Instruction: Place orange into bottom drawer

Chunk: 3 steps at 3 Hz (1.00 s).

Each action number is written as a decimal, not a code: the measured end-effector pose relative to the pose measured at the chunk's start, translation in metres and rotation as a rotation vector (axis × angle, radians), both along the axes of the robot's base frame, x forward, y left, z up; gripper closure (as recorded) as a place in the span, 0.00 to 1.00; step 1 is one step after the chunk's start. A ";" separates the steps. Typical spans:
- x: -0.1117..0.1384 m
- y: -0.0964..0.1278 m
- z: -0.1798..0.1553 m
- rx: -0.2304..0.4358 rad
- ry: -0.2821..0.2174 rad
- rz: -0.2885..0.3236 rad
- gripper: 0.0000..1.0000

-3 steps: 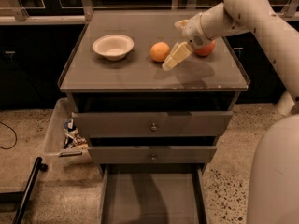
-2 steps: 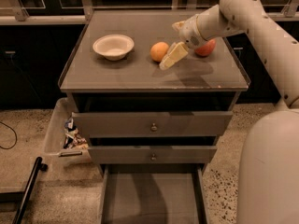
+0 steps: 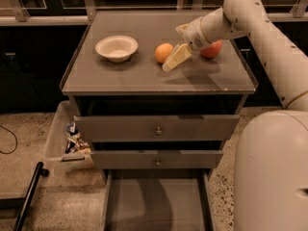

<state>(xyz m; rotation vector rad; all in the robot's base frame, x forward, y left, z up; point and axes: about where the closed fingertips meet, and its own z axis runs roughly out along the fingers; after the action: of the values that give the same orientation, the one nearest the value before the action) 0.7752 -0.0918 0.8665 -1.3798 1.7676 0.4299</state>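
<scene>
Dim room, speckled floor, dark cabinets along the far wall. A grey bench (image 3: 120, 81) with three drawers stands at centre.

On top: white bowl (image 3: 117, 48) far left, orange (image 3: 163, 53) about mid-bench, red-orange apple (image 3: 211, 49) to its right and partly hidden behind the arm. The orange rests on the surface and is not held.

Gripper (image 3: 173, 47) comes in from the right, angled down and to the left, just beside the orange on its right side. Jaws stand apart with the orange between them. Near finger's tip sits low by the orange's near-right edge. Contact or only a close approach: cannot tell.

Change over the last second: the gripper has crept left, away from the apple side and closer to the orange. The orange has not shifted, nor have the bowl and apple.

Reading: the approach is being finished and the grasp has not been made. The target looks correctly chosen, orange rather than apple.

Below: the top two drawer fronts, with brass knobs, stand slightly out. The bottom drawer (image 3: 154, 206) is pulled well out toward the near side, flat grey floor bare, ready to receive. A pale bin (image 3: 60, 129) with clutter sits left of the bench.

Risk: a round fruit may roll left if the near finger nudges it before the jaws close.
</scene>
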 end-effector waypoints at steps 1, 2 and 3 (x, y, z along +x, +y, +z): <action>0.000 0.000 0.000 0.000 0.000 0.000 0.19; 0.000 0.000 0.000 0.000 0.000 0.000 0.43; 0.000 0.000 0.000 0.000 0.000 0.000 0.66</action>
<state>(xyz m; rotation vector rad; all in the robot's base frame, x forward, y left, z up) 0.7753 -0.0917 0.8665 -1.3799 1.7676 0.4300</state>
